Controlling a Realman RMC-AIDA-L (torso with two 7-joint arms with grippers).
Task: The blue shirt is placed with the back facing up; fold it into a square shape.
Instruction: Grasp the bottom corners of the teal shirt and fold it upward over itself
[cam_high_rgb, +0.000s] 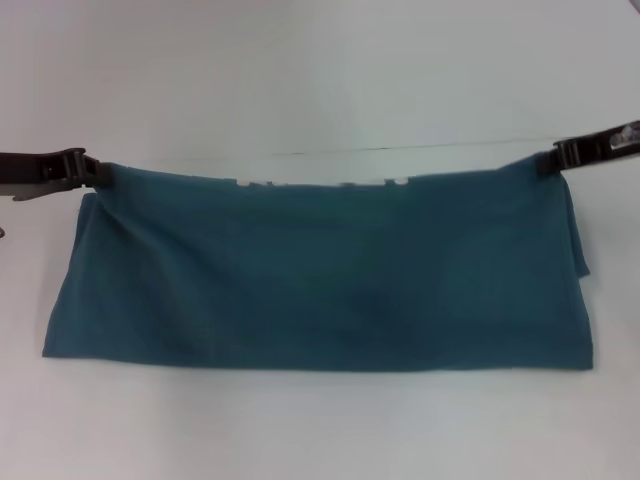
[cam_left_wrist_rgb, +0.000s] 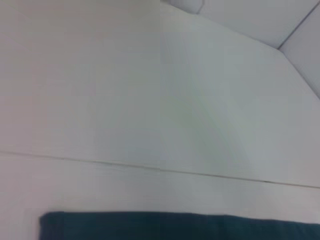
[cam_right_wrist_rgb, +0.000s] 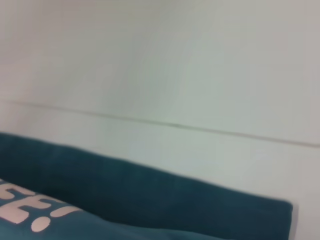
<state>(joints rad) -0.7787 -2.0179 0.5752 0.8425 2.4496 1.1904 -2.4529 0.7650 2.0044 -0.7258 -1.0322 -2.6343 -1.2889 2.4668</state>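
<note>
Two grippers, one shirt: left gripper (cam_high_rgb: 97, 172), fingers pinched on the far-left corner of the blue shirt (cam_high_rgb: 320, 275); shirt, folded to a wide band, lies mid-worktop (cam_high_rgb: 320, 70), lettering peeking at its far edge; right gripper (cam_high_rgb: 548, 160) clamps the far-right corner. Advice: move both corners level, keeping the edge taut.

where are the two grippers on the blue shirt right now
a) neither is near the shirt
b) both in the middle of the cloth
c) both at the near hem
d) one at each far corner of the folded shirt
d: in the head view the left gripper pinches the far left corner of the blue shirt and the right gripper pinches the far right corner.
</note>
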